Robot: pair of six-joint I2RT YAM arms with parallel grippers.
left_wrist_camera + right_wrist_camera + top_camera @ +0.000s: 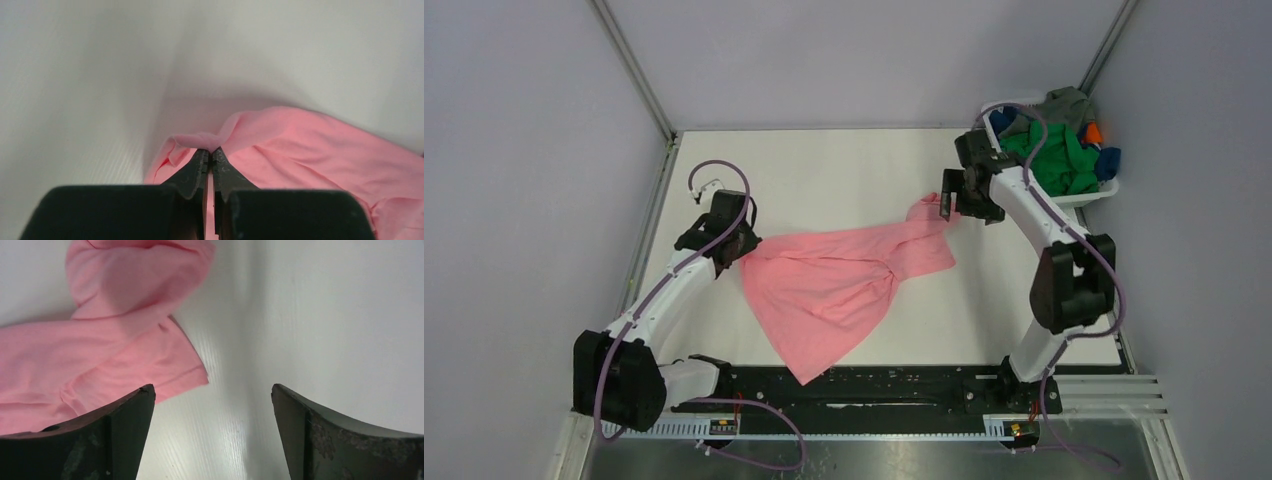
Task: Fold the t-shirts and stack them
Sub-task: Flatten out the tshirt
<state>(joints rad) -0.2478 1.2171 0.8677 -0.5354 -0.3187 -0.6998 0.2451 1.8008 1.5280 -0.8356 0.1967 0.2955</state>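
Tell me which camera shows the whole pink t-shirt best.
The top external view: the pink t-shirt lies spread on the table, all in frame. Left wrist shows only the edge pinched by the left gripper; right wrist only one end.

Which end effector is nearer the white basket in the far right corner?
Right. The right end effector, open, is close beside the basket, by the far end of the pink t-shirt; the left end effector is across the table, pinching the shirt's opposite edge.
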